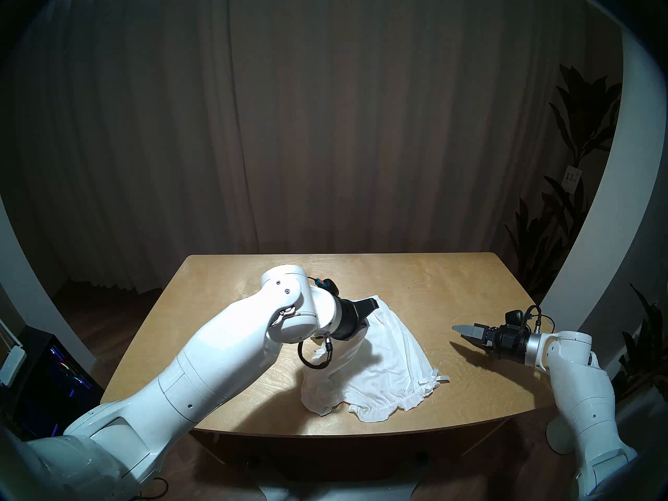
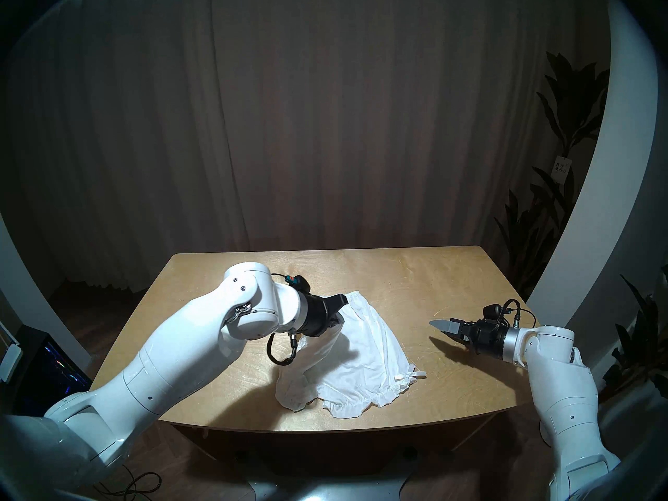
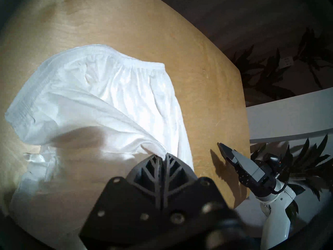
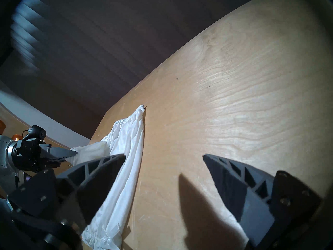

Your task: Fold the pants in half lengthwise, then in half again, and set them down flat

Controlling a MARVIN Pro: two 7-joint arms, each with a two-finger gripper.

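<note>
So the white shorts [image 1: 388, 359] are spread out near the middle of the wooden table [image 1: 452, 283], towards the front edge, and they're only partly flat. The right-hand half is laid out on the wood, with the ruffled hem [image 1: 394, 404] facing the front edge and a little ribbon tie [image 1: 439, 377] sticking out at the corner. The other half is pulled up off the surface by the left gripper [image 1: 367, 314], whose fingers are pressed together on a bit of fabric; in the left wrist view a fold of cloth [image 3: 153, 148] can be seen pinched right at the closed tips [image 3: 164, 155]. From that pinch the cloth slopes down in a loose drape to the table. The gathered waistband [image 3: 126, 63] is seen lying towards the far side. The right gripper [image 1: 466, 335] is held above bare wood, well apart from the shorts on their right, with nothing in it; in the right wrist view its fingers [image 4: 225, 172] are clearly spread wide. A curtain [image 1: 325, 128] is hung behind the table, and a plant [image 1: 578, 146] is parked off to the right.
</note>
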